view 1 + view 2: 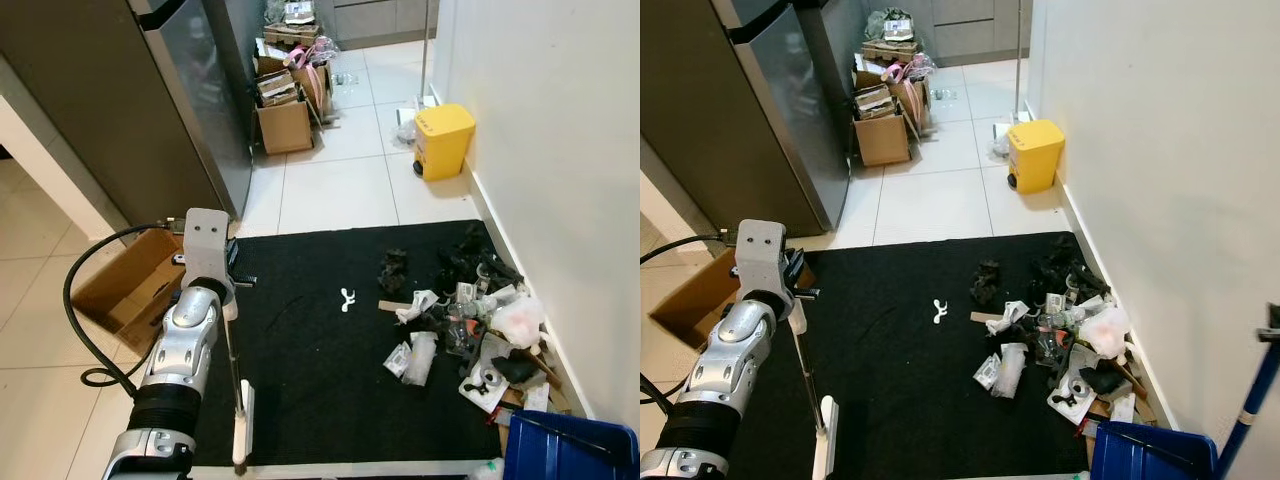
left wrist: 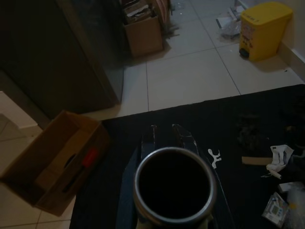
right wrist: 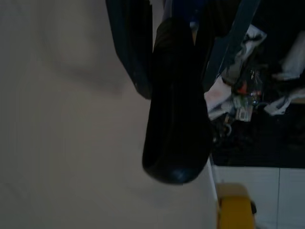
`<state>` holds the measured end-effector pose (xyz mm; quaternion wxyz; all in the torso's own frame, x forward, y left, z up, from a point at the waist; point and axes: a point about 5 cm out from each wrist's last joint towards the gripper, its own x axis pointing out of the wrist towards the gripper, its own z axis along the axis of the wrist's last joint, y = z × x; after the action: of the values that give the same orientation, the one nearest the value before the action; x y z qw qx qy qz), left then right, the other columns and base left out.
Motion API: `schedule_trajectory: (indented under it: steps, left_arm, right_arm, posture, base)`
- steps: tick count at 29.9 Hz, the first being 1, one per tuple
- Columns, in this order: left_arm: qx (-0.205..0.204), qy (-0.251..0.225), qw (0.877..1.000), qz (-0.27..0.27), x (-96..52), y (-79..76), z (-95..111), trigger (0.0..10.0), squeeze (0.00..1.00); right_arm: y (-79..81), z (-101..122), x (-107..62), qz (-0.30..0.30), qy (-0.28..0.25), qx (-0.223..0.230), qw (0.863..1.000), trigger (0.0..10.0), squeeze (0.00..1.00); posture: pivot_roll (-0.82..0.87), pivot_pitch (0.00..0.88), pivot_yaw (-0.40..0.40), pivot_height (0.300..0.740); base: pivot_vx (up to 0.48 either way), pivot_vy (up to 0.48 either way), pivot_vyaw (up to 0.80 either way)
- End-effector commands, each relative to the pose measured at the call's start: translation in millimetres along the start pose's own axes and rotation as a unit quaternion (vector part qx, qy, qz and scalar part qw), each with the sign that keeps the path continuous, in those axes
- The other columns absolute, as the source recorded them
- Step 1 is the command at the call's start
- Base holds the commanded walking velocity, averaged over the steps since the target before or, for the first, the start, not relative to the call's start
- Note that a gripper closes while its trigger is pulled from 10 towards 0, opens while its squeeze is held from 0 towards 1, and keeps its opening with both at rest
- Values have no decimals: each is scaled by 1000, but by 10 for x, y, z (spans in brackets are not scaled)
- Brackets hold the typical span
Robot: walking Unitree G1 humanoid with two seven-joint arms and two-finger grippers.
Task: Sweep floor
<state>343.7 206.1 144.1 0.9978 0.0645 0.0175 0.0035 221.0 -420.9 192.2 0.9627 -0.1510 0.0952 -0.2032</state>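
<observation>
The rubbish pile (image 1: 470, 320) lies on the black mat (image 1: 300, 390), heaped against the white wall (image 1: 560, 150) on the robot's right, with one small white scrap (image 1: 346, 299) lying apart near the mat's middle. The blue dustpan (image 1: 565, 450) sits at the near end of that heap, its blue handle (image 1: 1250, 400) rising at the right, where the right gripper (image 3: 176, 100) seems to hold it; I cannot tell how its fingers stand.

The broom head (image 1: 242, 425) rests on the mat at its near left, well apart from the pile, its thin shaft (image 1: 232, 355) running up to the left gripper (image 1: 207, 262), whose fingers look pinched on it. So the litter lies to the right of the broom, and the left arm is the one to push it: the stroke, as I judge it, goes rightward across the mat towards the dustpan. A cardboard box (image 1: 125, 285) stands just off the mat's left edge, a yellow bin (image 1: 443, 140) farther along the wall.
</observation>
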Motion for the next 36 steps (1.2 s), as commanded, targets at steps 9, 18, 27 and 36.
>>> schedule_trajectory:
  steps: [9,18,27,36]
  left_arm:
    - [26,8,1000,2,-29,83,-11,10000,0]
    - [24,5,1000,-11,15,-14,13,10000,0]
    - [22,3,1000,-5,3,-10,17,10000,0]
    - [20,1,1000,0,-40,-43,-16,10000,0]
  right_arm:
    - [-389,-109,-407,48,-33,92,994,10000,0]
    - [324,-42,-385,173,-120,271,939,10000,0]
    - [1300,302,-165,250,-152,302,907,10000,0]
    - [1961,667,-118,237,-180,261,918,10000,0]
  posture:
    - [-70,165,136,740]
    - [-70,159,139,740]
    - [-44,149,126,740]
    - [-27,136,93,740]
  base:
    - [0,0,0]
    - [0,0,0]
    - [0,0,0]
    - [0,0,0]
